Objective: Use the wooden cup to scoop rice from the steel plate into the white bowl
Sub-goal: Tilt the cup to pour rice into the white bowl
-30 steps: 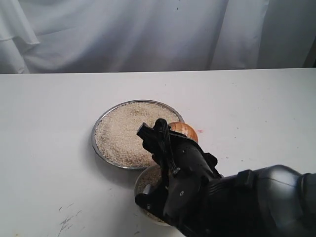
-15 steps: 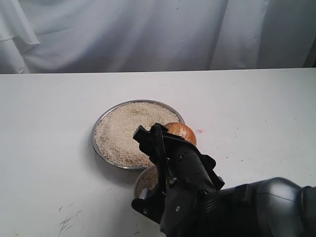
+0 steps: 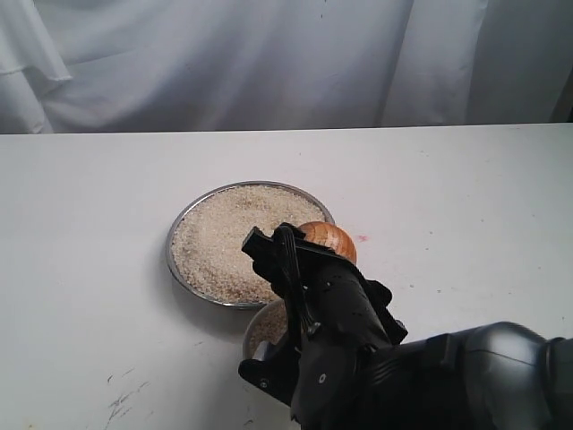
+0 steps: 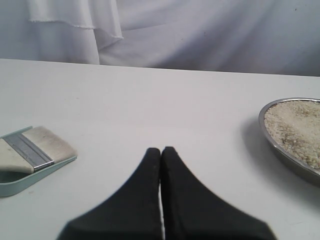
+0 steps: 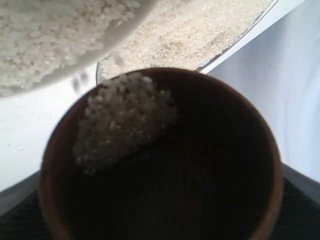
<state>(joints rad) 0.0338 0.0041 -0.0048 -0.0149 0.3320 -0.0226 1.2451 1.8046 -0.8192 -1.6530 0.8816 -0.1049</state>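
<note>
The steel plate (image 3: 208, 208) lies mid-table, filled with rice (image 3: 224, 242). In front of it the white bowl (image 3: 254, 333) shows only part of its rim behind my right arm. My right gripper (image 3: 300, 257) is shut on the wooden cup (image 3: 328, 239), which is held tilted over the bowl. In the right wrist view, a clump of rice (image 5: 120, 117) sits at the lip of the cup (image 5: 210, 165). Just beyond it are the bowl's rim (image 5: 75, 70) and the plate (image 5: 250, 24), with a few blurred grains in between. My left gripper (image 4: 161, 151) is shut and empty, away from the plate (image 4: 280, 150).
A flat brush (image 4: 35, 147) lies in a pale green pan (image 4: 20, 181) on the white table, to one side of my left gripper. White drapes hang behind the table. My right arm (image 3: 421, 376) fills the front right of the exterior view.
Since a second ago my right gripper has swung the cup a little to the left and covers more of the bowl. Nothing has moved in the last half second.
</note>
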